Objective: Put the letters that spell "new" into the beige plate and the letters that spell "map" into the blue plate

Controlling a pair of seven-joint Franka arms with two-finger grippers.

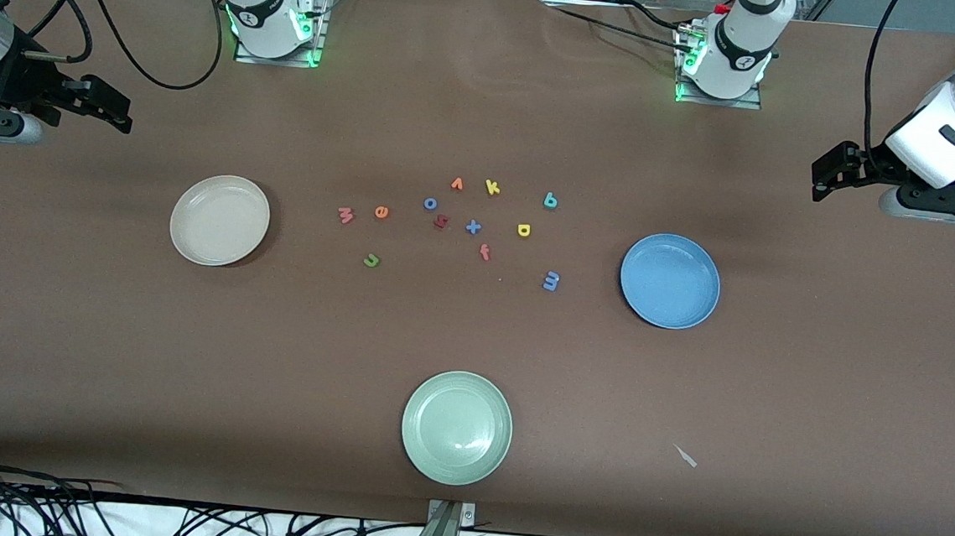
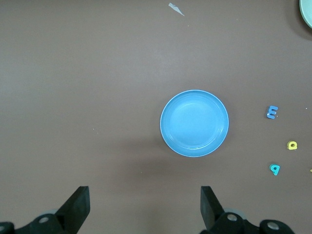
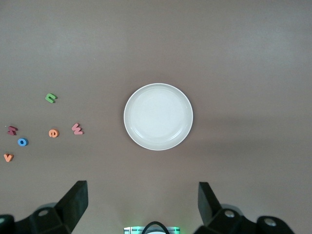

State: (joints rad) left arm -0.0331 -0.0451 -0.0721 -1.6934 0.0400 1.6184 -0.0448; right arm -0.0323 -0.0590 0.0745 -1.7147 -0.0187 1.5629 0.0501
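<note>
The beige plate [image 1: 219,220] lies on the surface under the right pincer [image 3: 141,201], whose jaws stand apart and hold nothing. The blue plate [image 1: 669,281] lies likewise under the left pincer [image 2: 145,204], also agape. Both plates look stiff and can stay put. The letters, n [image 1: 371,260], e [image 1: 381,212], w [image 1: 345,215], m [image 1: 551,281], a [image 1: 523,230], p [image 1: 550,200], lie well off from both pincers; likely light, soft foam, best pinched across their flat edges.
</note>
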